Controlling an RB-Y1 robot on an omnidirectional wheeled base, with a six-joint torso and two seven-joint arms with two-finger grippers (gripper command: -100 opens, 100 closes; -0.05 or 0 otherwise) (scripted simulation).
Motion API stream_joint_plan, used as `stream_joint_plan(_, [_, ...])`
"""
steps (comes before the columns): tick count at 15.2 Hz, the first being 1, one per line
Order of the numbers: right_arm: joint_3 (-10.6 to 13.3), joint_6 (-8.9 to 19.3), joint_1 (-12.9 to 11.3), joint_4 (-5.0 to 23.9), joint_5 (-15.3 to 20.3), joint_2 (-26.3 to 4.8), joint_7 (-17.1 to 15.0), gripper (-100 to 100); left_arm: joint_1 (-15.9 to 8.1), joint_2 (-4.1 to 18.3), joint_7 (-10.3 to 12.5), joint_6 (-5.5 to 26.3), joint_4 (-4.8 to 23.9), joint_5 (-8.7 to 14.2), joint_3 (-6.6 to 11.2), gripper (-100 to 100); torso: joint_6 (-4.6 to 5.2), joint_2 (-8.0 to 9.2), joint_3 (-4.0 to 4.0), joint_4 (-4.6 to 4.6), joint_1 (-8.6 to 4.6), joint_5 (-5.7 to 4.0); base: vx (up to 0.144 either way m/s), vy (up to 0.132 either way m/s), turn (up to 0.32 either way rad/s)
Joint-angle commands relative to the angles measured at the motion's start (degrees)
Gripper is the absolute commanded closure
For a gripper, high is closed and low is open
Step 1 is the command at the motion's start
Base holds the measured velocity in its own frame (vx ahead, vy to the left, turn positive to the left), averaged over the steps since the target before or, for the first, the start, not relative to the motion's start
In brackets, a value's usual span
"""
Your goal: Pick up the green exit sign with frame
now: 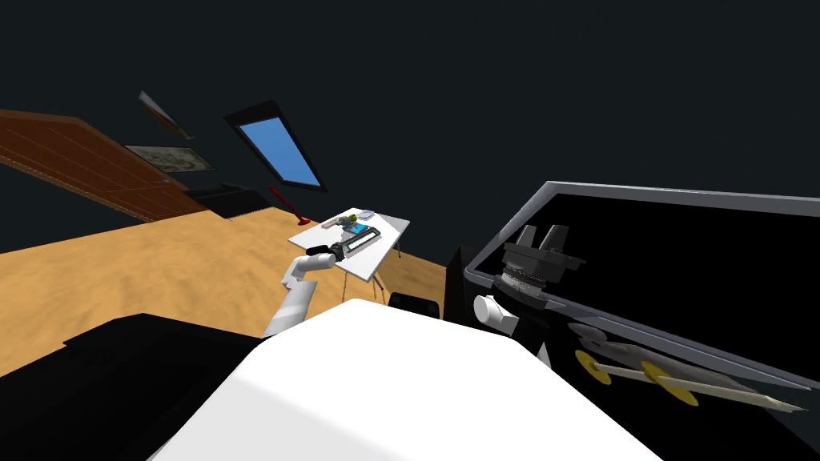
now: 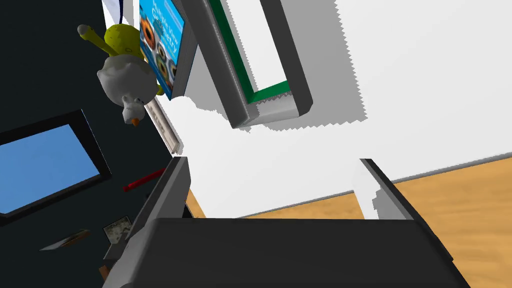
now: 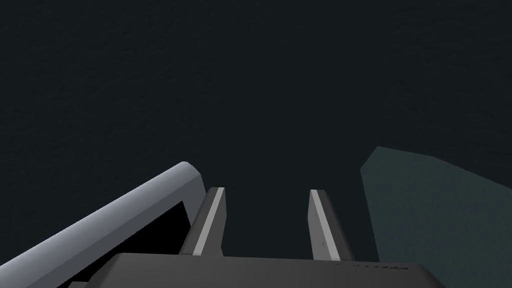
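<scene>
The pick-up is not made yet. My left hand [image 1: 340,250] is reached out over the near edge of the white desk [image 1: 376,260], and in its wrist view the left hand [image 2: 272,161] stands wide, with nothing between its fingers [image 2: 172,192]. The exit sign [image 2: 260,60] lies flat on the desk [image 2: 400,75] just ahead of the fingertips. It has a grey frame, a green inner border and a pale face, and its near short end is turned toward me. I judge the approach mostly done. What is left is to line up, come down over the frame, close and lift.

For room, the side of the exit sign [image 1: 360,238] away from the book has bare desk, so a finger can go down there freely. The other long side is tight: a blue book [image 2: 160,45] lies just beside the frame, with a white and yellow toy bird [image 2: 125,80] past it. I would take the sign across its near end or keep the inner finger slim against the frame. The desk edge sits right under my hand, with wooden floor [image 2: 465,200] beyond.

My right hand [image 3: 266,191] hangs idle by a grey-framed black screen [image 1: 689,272], its fingers moderately apart and holding nothing.
</scene>
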Motion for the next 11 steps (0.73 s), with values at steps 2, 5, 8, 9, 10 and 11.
stream_joint_plan(2, [0.0, 0.0, 0.0, 0.0, 0.0, 0.0, 0.0, 0, -0.7, 0.3, 0.8, 4.1, 1.7, 1.0, 1.43, -100, -0.02, -0.05, -0.02, 0.00, 0.01, 0.01, 0.173, -0.072, 0.089])
stream_joint_plan(5, [0.0, 0.0, 0.0, 0.0, 0.0, 0.0, 0.0, 0, -1.3, 0.5, 1.5, 7.0, 3.0, 1.9, 2.63, -100, 0.05, -0.23, -0.14, -0.06, 0.05, 0.00, 0.174, -0.055, 0.013])
stream_joint_plan(8, [0.0, 0.0, 0.0, 0.0, 0.0, 0.0, 0.0, 0, -1.8, 0.6, 2.1, 9.8, 4.3, 2.7, 3.77, -100, 0.00, -0.06, -0.03, -0.01, 0.36, 0.08, 0.145, 0.000, 0.036])
stream_joint_plan(9, [0.0, 0.0, 0.0, 0.0, 0.0, 0.0, 0.0, 0, -2.3, 0.8, 2.7, 12.0, 5.5, 3.5, 4.86, -100, 0.00, -0.01, -0.01, -0.01, 0.38, 0.09, 0.154, 0.008, 0.106])
stream_joint_plan(10, [0.0, 0.0, 0.0, 0.0, 0.0, 0.0, 0.0, 0, -2.3, 0.8, 2.7, 12.5, 5.5, 3.5, 4.86, -100, -0.02, -0.04, -0.02, 0.00, 0.40, 0.09, 0.152, -0.003, -0.032])
stream_joint_plan(11, [0.0, 0.0, 0.0, 0.0, 0.0, 0.0, 0.0, 0, -2.3, 0.8, 2.7, 12.5, 5.5, 3.5, 4.86, -100, 0.02, -0.04, -0.02, -0.01, 0.39, 0.10, 0.109, -0.003, -0.039])
